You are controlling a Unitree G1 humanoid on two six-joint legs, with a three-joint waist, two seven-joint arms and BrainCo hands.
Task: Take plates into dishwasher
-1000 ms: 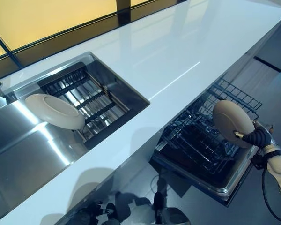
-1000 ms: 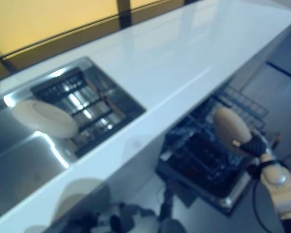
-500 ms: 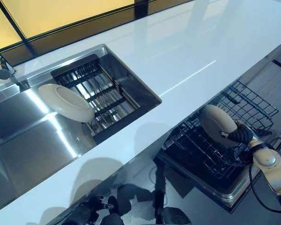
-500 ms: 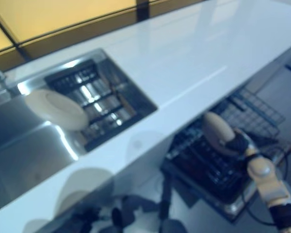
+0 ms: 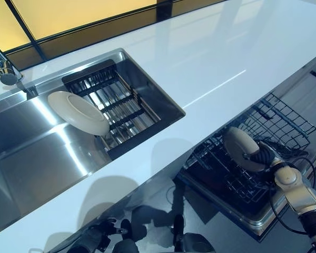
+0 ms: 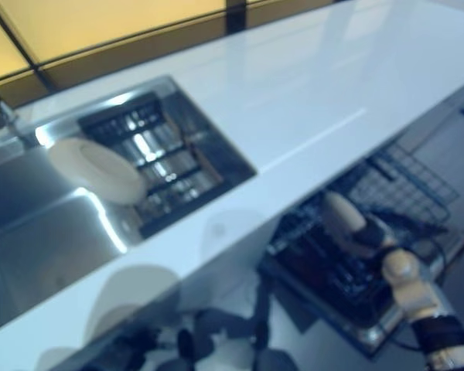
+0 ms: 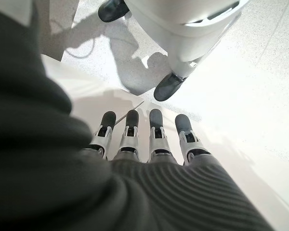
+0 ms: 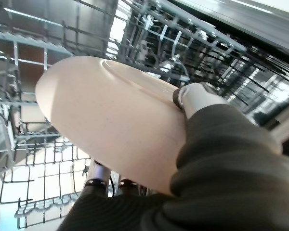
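The round cream plate (image 5: 241, 148) is held on its edge over the black wire dishwasher rack (image 5: 263, 132). It looks hard, smooth and slippery, and it could chip or break if it bumps the wires. The rim is the best place to hold it. The right hand (image 5: 262, 156) pinches that rim, thumb (image 8: 195, 96) on one face and fingers under the other, with the arm reaching down low. The left hand (image 7: 149, 139) hangs over the floor with straight fingers, holding nothing. Another round cream plate (image 5: 78, 113) leans in the shiny steel sink (image 5: 26, 158).

white counter (image 5: 210, 58), amber-lit window (image 5: 68, 13)
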